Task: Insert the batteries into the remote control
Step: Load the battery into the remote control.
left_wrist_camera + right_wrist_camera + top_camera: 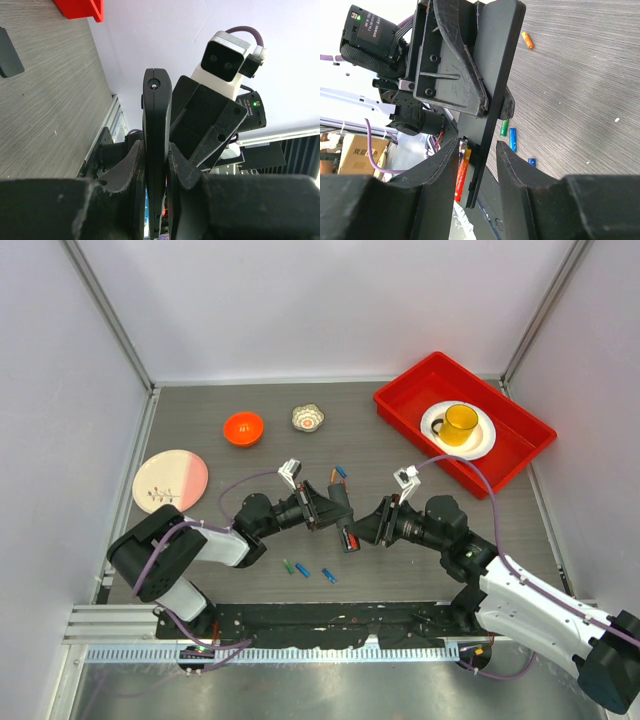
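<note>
Left jaws: clenched on the black remote control (157,125), which is held on edge above the tabletop (200,410). Right jaws: parted, straddling the remote control's lower end, where one orange-red battery (463,170) lies against it, close by one finger. Loose batteries (303,571) on the tabletop: one green and two blue nearer the arm bases, one blue and one orange on the far side towards the orange bowl (243,428).

Your remote control (495,75) is black; the battery (462,172) against it is orange-red. Loose batteries (512,139) are blue, green and orange on your grey wood-grain table (370,450). You also have a red tray (400,402), yellow mug (461,423), white plate (487,436), orange bowl (243,428) and pink-and-cream plate (185,470).
</note>
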{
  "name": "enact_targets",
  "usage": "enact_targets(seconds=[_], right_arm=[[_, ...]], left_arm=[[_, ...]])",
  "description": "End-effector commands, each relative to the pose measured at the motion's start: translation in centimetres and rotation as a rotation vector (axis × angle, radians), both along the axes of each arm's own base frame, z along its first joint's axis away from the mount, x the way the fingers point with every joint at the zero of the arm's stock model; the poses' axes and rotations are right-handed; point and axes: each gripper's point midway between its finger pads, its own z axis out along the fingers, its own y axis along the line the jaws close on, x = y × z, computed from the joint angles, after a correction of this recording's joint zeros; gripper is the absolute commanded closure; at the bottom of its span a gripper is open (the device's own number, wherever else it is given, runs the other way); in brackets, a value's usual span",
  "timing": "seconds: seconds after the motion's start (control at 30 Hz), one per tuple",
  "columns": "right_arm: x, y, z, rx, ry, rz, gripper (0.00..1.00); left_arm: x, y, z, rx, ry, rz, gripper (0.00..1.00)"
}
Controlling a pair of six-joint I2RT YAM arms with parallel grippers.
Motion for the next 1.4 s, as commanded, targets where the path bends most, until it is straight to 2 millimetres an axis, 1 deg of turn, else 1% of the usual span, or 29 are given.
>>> enact_targets(seconds=[0.0, 0.1, 0.33, 0.5, 0.67, 0.83, 1.0, 1.1, 1.2, 1.37], right_arm=[[0.7, 0.3, 2.6, 0.058, -0.047, -0.010, 0.59], [0.4, 0.3, 2.6, 0.056, -0.045, 0.010, 0.59], [-1.0, 0.2, 2.3, 0.035, -0.035, 0.074, 0.52], [-1.8, 0.2, 1.3, 0.006, -0.004, 0.114, 0.52], [-2.0, 0.1, 1.0, 0.002, -0.002, 0.120, 0.57], [-1.8, 0.1, 0.9, 0.006, 0.003, 0.109, 0.59], [-1.6, 0.1, 1.6, 0.036, -0.004, 0.100, 0.58], [-1.6, 0.0, 1.5, 0.034, 0.000, 0.099, 0.58], [-1.7, -0.1, 1.1, 0.030, 0.007, 0.098, 0.60], [-1.8, -0.1, 0.4, 0.018, 0.020, 0.106, 0.69]], left_arm=[[-1.5, 1.0, 5.9, -0.185, -0.210, -0.017, 1.00], [-1.5, 1.0, 6.0, -0.185, -0.215, -0.013, 1.00], [-1.3, 1.2, 5.8, -0.183, -0.213, 0.007, 1.00], [-1.1, 1.2, 5.9, -0.184, -0.213, 0.013, 1.00], [-1.1, 1.1, 5.9, -0.186, -0.214, 0.013, 1.00], [-1.1, 1.2, 6.0, -0.187, -0.215, 0.013, 1.00], [-1.1, 1.2, 5.9, -0.185, -0.215, 0.014, 1.00], [-1.1, 1.2, 5.8, -0.183, -0.213, 0.015, 1.00], [-1.1, 1.2, 5.8, -0.183, -0.214, 0.016, 1.00], [-1.1, 1.2, 5.8, -0.181, -0.214, 0.017, 1.00]])
